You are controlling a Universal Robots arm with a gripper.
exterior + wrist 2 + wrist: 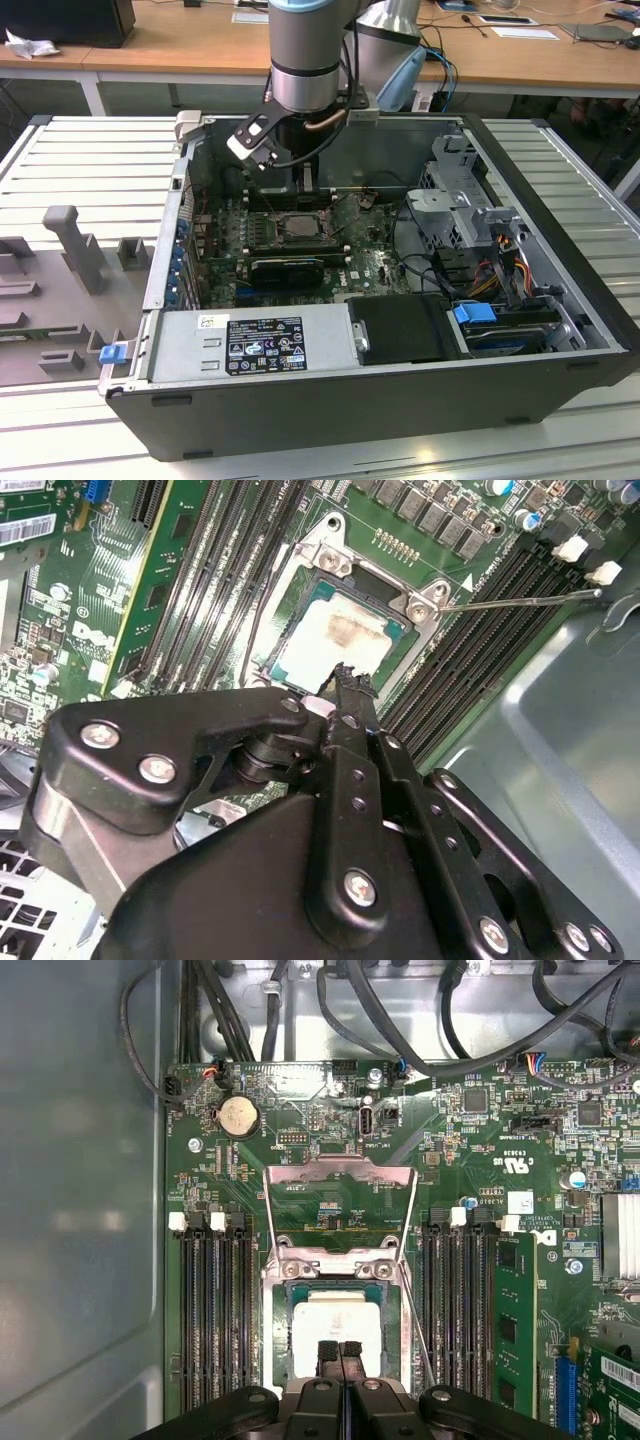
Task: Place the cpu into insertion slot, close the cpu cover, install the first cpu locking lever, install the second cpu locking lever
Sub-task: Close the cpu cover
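Exterior view: the gripper [306, 190] is seen inside an open computer case [560, 330], just above the insertion slot [300, 226]. Second wrist view: the fingertips [352, 695] are pressed together with nothing pinched, poised over the cpu [335, 638], which is seated in the slot. First wrist view: the cpu cover [340, 1173] is seen swung open, raised clear of the cpu.
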